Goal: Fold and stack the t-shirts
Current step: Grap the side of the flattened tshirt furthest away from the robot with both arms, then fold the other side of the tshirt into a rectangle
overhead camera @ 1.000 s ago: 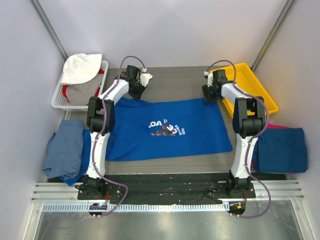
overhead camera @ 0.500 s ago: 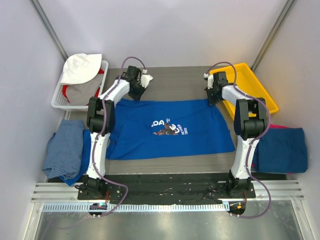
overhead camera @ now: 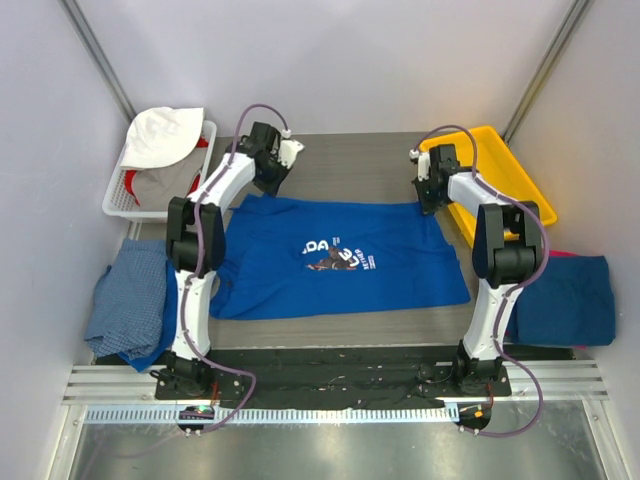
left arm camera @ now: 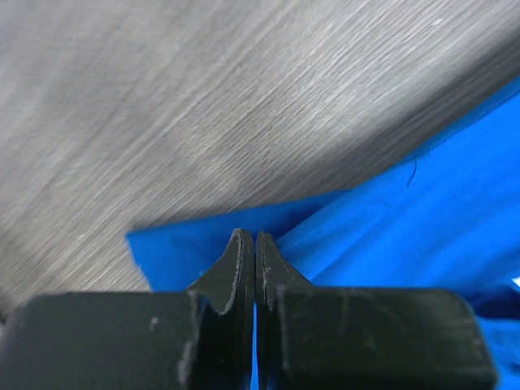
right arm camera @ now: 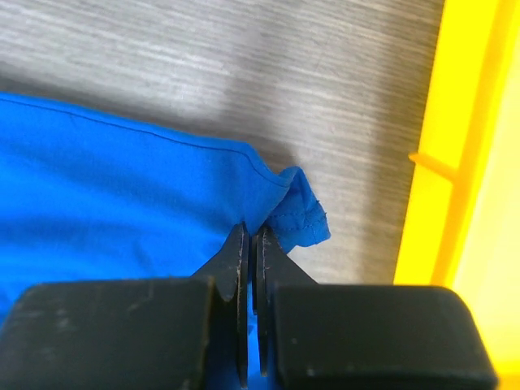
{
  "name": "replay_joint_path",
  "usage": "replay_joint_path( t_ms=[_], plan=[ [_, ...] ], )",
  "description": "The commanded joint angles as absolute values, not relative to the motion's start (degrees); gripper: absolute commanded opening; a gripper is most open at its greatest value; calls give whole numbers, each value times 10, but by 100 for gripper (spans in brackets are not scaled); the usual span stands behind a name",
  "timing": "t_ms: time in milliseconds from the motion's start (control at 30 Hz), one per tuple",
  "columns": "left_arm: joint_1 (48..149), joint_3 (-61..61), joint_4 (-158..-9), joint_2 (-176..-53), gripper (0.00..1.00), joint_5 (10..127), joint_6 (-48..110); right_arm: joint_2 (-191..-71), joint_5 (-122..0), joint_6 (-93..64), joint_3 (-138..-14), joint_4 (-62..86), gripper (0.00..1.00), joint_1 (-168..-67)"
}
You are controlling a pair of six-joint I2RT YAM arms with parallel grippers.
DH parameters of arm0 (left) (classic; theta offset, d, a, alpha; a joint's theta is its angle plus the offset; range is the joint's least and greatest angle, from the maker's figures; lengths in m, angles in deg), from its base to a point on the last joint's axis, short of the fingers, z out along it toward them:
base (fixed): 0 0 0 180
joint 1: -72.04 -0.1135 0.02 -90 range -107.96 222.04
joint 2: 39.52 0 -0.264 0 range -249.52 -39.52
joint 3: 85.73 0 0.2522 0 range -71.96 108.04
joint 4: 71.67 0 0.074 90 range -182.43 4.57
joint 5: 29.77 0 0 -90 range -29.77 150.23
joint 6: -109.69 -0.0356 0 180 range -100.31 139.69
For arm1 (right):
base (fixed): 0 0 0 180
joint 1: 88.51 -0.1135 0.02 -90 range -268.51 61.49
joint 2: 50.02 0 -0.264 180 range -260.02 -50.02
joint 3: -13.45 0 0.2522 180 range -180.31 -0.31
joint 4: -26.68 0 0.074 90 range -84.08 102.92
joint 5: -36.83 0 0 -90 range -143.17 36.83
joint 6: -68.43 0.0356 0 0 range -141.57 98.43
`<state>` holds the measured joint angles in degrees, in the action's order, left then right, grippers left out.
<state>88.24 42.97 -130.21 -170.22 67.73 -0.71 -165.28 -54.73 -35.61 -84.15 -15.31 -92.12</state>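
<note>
Royal blue t-shirt (overhead camera: 340, 262) lies spread on the gray table (overhead camera: 350, 160), chest print (overhead camera: 336, 256) facing up. Left gripper (left arm camera: 254, 240) and right gripper (right arm camera: 251, 236) each pinch tight on 1 far corner.

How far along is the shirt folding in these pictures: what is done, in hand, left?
Done: one dark blue shirt lies folded on the right. In hand: the left gripper and right gripper are each shut on a far corner of the printed blue shirt, spread flat, unfolded. Left: folding and stacking it, then the rumpled light blue cloth at the left.
</note>
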Motion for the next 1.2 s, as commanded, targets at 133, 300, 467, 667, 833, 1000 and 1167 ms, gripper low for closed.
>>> replay_joint_path(
  t_ms=[133,300,467,667,833,1000,1167],
  plan=[
    [899,429,-1339,-1611,0,673,3,-1570,-541,-365,-817,-165,1,-918],
    [914,376,-1346,-1572,0,663,-7,-1535,-547,-368,-792,-171,1,-918],
    [922,332,-1358,-1530,0,660,-11,-1502,-554,-373,-765,-176,1,-918],
    [937,275,-1377,-1481,0,647,-18,-1478,-556,-379,-739,-180,1,-918],
    [946,241,-1388,-1454,0,640,-19,-1459,-560,-381,-714,-180,2,-918],
    [957,216,-1409,-1439,0,636,-15,-1445,-557,-389,-690,-179,2,-918],
    [974,204,-1419,-1432,0,622,-15,-1440,-553,-394,-679,-179,3,-918]
  ],
)
